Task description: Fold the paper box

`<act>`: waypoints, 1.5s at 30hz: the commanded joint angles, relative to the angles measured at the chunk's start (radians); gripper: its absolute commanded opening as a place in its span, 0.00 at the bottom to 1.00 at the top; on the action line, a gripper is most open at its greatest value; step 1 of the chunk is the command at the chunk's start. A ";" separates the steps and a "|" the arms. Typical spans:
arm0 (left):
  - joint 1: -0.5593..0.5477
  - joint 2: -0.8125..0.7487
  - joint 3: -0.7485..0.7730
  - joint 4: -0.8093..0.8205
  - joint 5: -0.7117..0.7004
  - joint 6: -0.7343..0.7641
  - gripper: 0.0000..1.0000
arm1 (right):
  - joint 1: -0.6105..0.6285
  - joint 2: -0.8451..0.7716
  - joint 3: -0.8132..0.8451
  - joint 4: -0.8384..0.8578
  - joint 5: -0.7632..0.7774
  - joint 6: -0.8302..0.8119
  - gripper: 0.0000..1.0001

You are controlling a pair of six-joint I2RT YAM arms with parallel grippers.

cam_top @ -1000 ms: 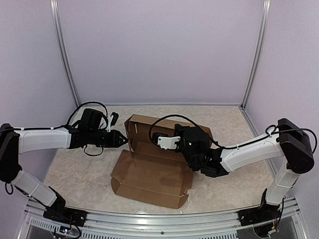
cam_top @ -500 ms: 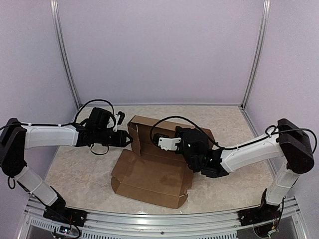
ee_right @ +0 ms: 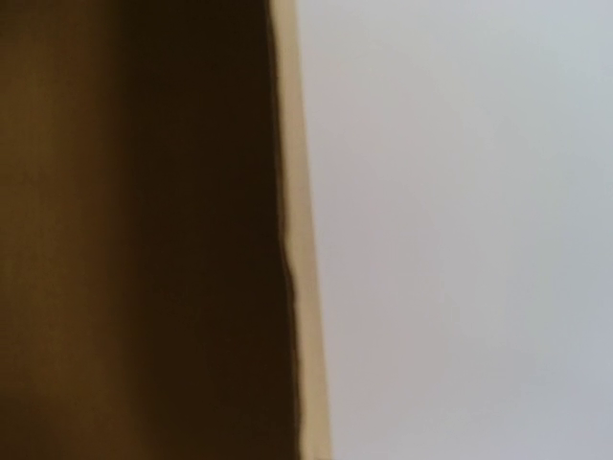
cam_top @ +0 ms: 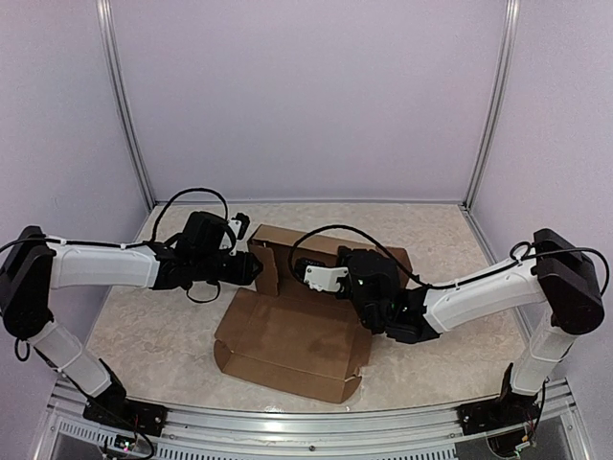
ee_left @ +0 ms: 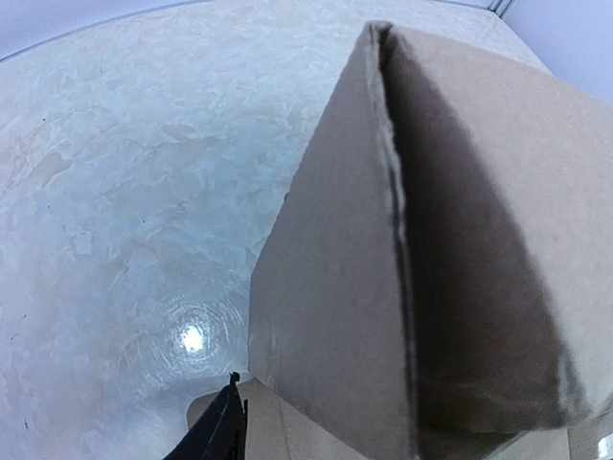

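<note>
The paper box [cam_top: 287, 340] is a brown cardboard sheet, part folded, in the middle of the table. Its front panel lies flat and its back wall [cam_top: 316, 241] stands up. My left gripper [cam_top: 253, 267] is open at the box's upright left flap [cam_top: 269, 269]. In the left wrist view that flap [ee_left: 335, 287] fills the right side, and one black finger [ee_left: 222, 431] shows low down to its left; the other finger is hidden. My right gripper [cam_top: 319, 276] is shut, held high at the box's back wall. The right wrist view shows a dark cardboard face [ee_right: 134, 230] on the left and a pale background on the right, no fingers.
The pale marbled tabletop [cam_top: 153, 316] runs round the box. Lilac walls with two aluminium posts [cam_top: 127, 115] [cam_top: 488, 105] close the back and sides. A metal rail [cam_top: 316, 431] runs along the near edge between the arm bases.
My left arm has reached right to the box's left flap and its jaws have widened. The flap now stands closer in to the box. The right arm has hardly moved.
</note>
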 commanded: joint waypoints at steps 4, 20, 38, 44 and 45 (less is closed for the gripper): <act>-0.031 0.012 0.014 0.095 -0.127 0.011 0.47 | 0.024 0.016 0.013 -0.124 -0.016 0.095 0.00; -0.070 0.063 -0.032 0.192 -0.249 0.003 0.56 | 0.036 0.065 0.083 -0.293 -0.012 0.213 0.00; -0.099 0.075 -0.043 0.249 -0.293 0.002 0.35 | 0.037 0.097 0.135 -0.379 -0.009 0.264 0.00; -0.100 0.075 -0.030 0.248 -0.286 0.002 0.09 | 0.036 0.104 0.141 -0.380 -0.011 0.271 0.00; -0.102 0.076 -0.028 0.246 -0.287 0.002 0.10 | 0.036 0.105 0.141 -0.380 -0.010 0.273 0.00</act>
